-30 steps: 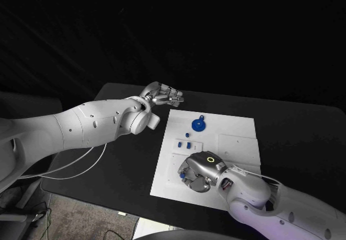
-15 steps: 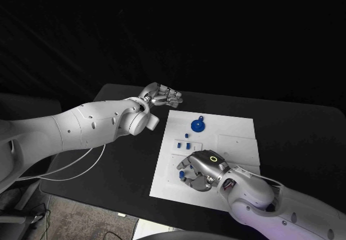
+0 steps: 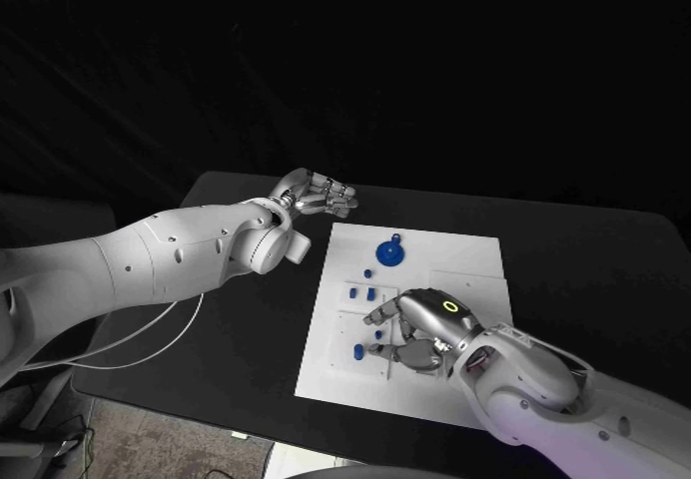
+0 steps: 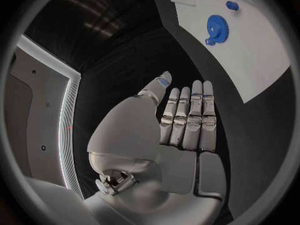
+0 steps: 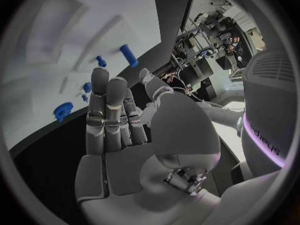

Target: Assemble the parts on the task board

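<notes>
Several blue parts (image 3: pixel 354 292) lie beside the right hand (image 3: pixel 417 329) on the task board (image 3: pixel 475 279).

Apart from the name 'sharpa' on the robot itself, no text, label, brand, number or sign can be read on anything in these views.
</notes>
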### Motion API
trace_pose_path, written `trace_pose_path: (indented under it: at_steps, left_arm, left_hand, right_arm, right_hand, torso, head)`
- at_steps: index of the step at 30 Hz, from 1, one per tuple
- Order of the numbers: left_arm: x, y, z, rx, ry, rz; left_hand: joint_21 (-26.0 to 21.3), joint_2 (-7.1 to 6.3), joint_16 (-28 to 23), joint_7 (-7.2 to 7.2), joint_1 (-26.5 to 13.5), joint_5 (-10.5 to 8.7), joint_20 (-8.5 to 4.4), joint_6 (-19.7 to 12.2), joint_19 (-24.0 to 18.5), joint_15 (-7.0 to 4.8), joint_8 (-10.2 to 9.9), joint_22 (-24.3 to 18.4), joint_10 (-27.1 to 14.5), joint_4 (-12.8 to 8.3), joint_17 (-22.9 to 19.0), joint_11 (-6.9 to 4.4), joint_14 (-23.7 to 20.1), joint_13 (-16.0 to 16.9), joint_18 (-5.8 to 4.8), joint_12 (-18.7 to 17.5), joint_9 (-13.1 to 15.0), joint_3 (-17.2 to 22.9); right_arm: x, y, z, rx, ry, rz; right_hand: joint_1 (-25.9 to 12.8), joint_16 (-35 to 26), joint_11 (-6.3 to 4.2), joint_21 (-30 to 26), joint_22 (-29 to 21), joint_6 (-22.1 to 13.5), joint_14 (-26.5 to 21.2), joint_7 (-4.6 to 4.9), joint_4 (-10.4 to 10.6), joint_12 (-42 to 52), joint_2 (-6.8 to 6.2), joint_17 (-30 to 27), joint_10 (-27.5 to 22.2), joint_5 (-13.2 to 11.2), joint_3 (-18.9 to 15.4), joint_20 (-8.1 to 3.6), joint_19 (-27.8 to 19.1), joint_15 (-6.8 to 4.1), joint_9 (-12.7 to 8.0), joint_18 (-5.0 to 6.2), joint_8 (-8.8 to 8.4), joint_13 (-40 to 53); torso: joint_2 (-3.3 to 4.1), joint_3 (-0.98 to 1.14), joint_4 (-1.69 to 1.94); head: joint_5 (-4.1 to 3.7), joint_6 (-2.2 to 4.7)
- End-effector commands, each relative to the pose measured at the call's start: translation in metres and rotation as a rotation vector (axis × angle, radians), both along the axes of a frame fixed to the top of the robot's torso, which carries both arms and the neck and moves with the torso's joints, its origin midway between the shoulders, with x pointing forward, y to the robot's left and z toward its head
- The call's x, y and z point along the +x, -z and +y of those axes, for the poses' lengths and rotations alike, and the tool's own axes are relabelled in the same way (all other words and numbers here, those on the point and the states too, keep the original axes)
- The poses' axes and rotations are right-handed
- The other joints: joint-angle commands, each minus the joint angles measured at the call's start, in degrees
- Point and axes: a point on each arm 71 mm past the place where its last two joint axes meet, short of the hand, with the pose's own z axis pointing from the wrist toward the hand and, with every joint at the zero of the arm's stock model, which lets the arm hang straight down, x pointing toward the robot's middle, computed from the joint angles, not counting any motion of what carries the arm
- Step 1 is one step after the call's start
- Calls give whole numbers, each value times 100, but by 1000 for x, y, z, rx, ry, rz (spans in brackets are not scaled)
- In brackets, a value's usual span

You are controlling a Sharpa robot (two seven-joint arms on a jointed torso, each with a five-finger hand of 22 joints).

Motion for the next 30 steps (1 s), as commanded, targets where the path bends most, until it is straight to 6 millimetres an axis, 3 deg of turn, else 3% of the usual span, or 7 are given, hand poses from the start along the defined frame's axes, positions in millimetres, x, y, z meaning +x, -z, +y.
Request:
trace_pose_path:
  at_steps: [1,7,12,13,23,28,30]
  left_arm:
    - [-1,-1,-1,-9,13,0]
    - [0,-1,0,-8,10,0]
    - [0,1,0,-7,10,3]
    - [0,1,0,-7,11,3]
    - [-1,5,1,-6,11,12]
    - [-2,7,2,-5,8,15]
    - [-2,8,3,-5,8,16]
  left_hand:
    - [18,49,-11,33,6,18,-5,8,27,12,-17,-7,-39,-26,4,16,-6,4,-30,21,0,-22]
    - [20,46,-10,36,11,9,-2,0,32,13,-18,-28,-38,-33,5,16,-7,4,-28,22,0,-43]
    - [18,50,-10,35,0,9,-1,3,31,14,-17,-32,-35,-23,6,16,-7,4,-30,22,0,-47]
    - [18,50,-10,35,0,9,-1,3,31,14,-17,-32,-35,-23,6,16,-7,4,-30,22,0,-47]
    - [15,48,-10,35,-8,7,1,-3,30,15,-18,-39,-40,-16,6,16,-10,4,-32,22,-1,-55]
    - [15,48,-10,35,-8,7,1,-3,30,15,-18,-39,-40,-16,6,16,-10,4,-32,22,-1,-55]
    - [15,48,-10,35,-8,7,1,-3,30,15,-18,-39,-40,-16,6,16,-10,4,-32,22,-1,-55]
  right_arm:
    - [8,-6,-16,110,51,136]
    - [33,-18,-65,142,196,311]
    - [45,-14,-99,46,295,474]
    - [45,-13,-103,30,309,493]
    - [44,4,-157,-203,549,735]
    - [40,7,-167,-261,609,798]
    - [38,7,-168,-274,618,808]
  right_hand:
    - [-167,49,-75,54,2,71,52,61,145,90,96,7,357,118,-35,-38,223,-48,4,-13,1,1]
    - [-317,75,-441,252,50,408,110,-116,312,460,260,61,1534,209,-272,-232,228,-271,51,-186,17,209]
    - [-315,88,-602,525,106,499,123,-202,395,1931,624,187,1434,-9,-652,-425,233,-414,69,-392,8,1716]
    - [-405,256,-561,759,238,446,62,-231,337,3157,560,403,527,-138,-362,-450,223,-416,50,-464,-44,3054]
    - [-797,993,-631,1379,642,525,43,-275,831,4662,174,1960,327,-300,133,-406,215,-394,800,-411,49,4873]
    - [-1002,1030,-714,1489,697,772,68,-449,813,4767,45,2206,425,-283,166,-467,244,-452,1693,-469,274,5111]
    - [-1075,1001,-772,1521,732,589,88,-532,876,4726,7,2319,458,-300,183,-512,246,-491,2905,-515,579,5173]
  torso:
    - [-7,-3,-16]
    - [-24,-1,-40]
    - [-41,9,-61]
    - [-42,11,-61]
    - [-70,48,-115]
    - [-81,65,-127]
    - [-84,60,-124]
  head:
    - [-110,36]
    - [-410,102]
    - [-603,129]
    - [-630,137]
    - [-832,120]
    - [-863,94]
    - [-882,85]
